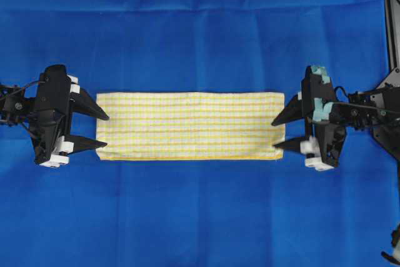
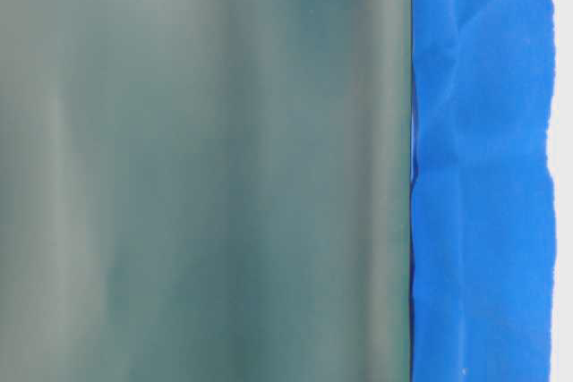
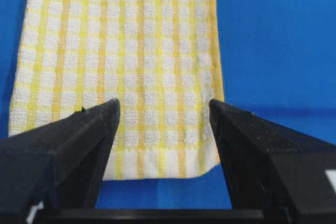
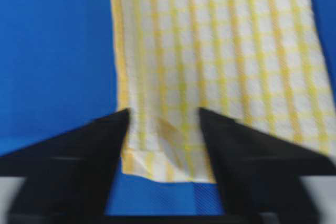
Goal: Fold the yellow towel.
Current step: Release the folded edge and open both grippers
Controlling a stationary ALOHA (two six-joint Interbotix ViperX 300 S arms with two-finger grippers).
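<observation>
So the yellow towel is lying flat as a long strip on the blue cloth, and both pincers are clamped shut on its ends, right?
Not quite: the left pincer and right pincer are open, as the overhead view shows. The yellow towel does lie flat on the blue cloth.

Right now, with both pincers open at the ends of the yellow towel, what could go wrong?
1. The left pincer and right pincer both stand open with their tips at the yellow towel, so closing could also pinch the blue cloth underneath.
2. The towel's corner by the right pincer looks slightly curled in the right wrist view; a grab there might catch only one layer and make a crooked fold.
</observation>
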